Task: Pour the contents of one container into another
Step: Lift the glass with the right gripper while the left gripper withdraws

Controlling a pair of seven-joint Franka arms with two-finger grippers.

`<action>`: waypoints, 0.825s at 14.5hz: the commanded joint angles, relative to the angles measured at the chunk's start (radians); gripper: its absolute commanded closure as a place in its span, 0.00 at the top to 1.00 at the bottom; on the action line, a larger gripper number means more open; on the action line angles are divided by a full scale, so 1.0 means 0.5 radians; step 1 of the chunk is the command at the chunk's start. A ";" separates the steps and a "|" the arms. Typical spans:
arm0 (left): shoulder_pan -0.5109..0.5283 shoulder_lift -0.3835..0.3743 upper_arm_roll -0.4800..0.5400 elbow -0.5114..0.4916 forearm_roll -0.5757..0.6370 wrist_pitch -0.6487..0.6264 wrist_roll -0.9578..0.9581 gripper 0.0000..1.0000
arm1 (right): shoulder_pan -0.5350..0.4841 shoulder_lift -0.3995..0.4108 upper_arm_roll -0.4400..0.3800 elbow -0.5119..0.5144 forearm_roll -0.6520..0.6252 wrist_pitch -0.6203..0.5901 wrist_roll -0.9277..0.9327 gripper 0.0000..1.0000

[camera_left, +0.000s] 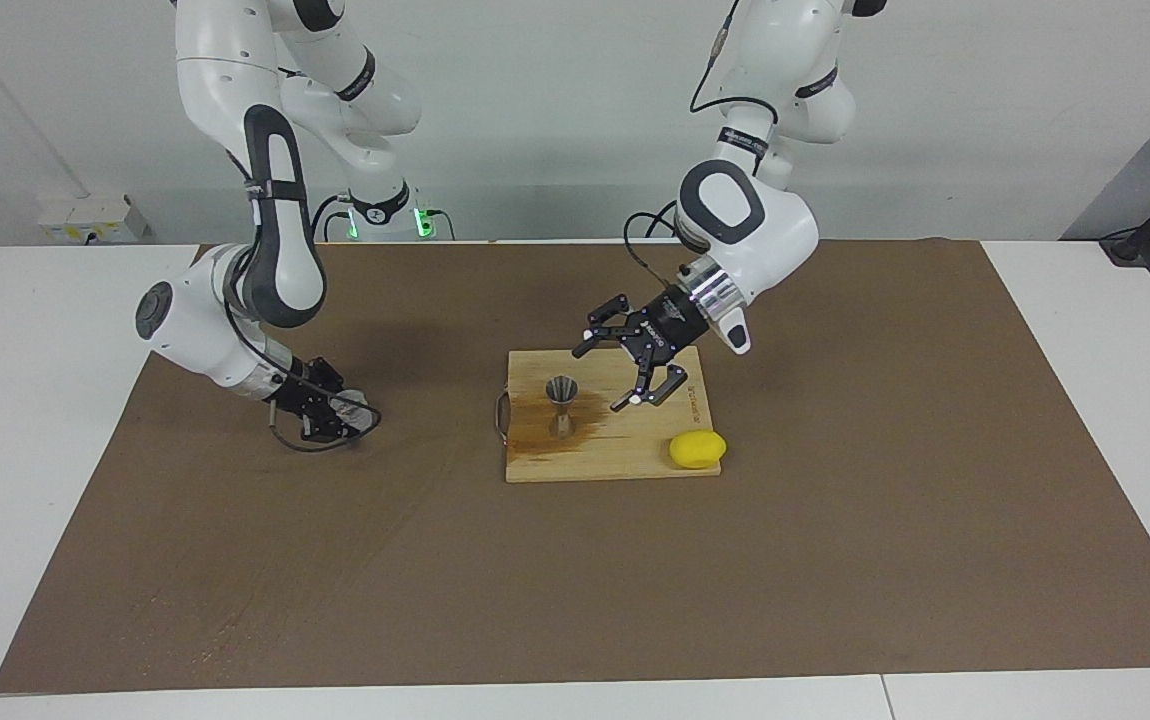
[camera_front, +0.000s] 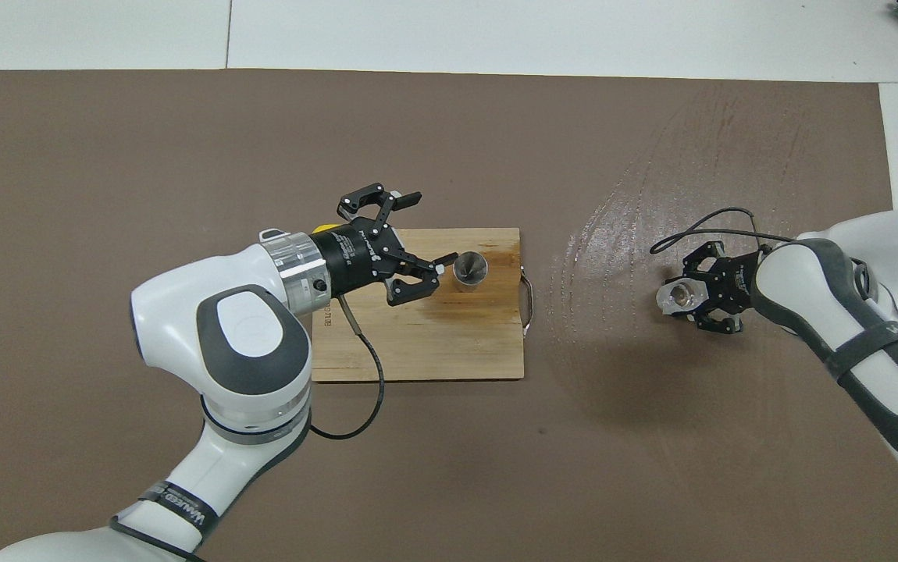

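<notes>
— Status?
— My right gripper [camera_left: 347,420] clamps the cup [camera_front: 679,295] on the mat; left gripper [camera_left: 632,366] gapes above the board [camera_left: 635,452], jigger [camera_left: 562,404] standing there.
— Risk?
— Glass may slip, spilling.

The left gripper [camera_left: 613,369] hangs high with fingers spread wide, wrist tilted down. The right gripper [camera_left: 350,418] sits low, clamped tight
</notes>
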 commanded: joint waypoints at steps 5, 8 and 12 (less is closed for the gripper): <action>0.498 0.035 0.000 0.364 1.416 -0.334 -0.003 1.00 | 0.068 -0.066 0.013 0.101 0.054 -0.026 0.226 0.00; 0.642 0.133 0.000 0.606 2.200 -0.230 0.003 1.00 | 0.181 -0.063 0.013 0.206 0.054 -0.014 0.435 0.00; 0.704 0.143 0.003 0.726 2.914 -0.138 0.085 1.00 | 0.341 -0.042 0.013 0.356 0.048 -0.002 0.741 0.00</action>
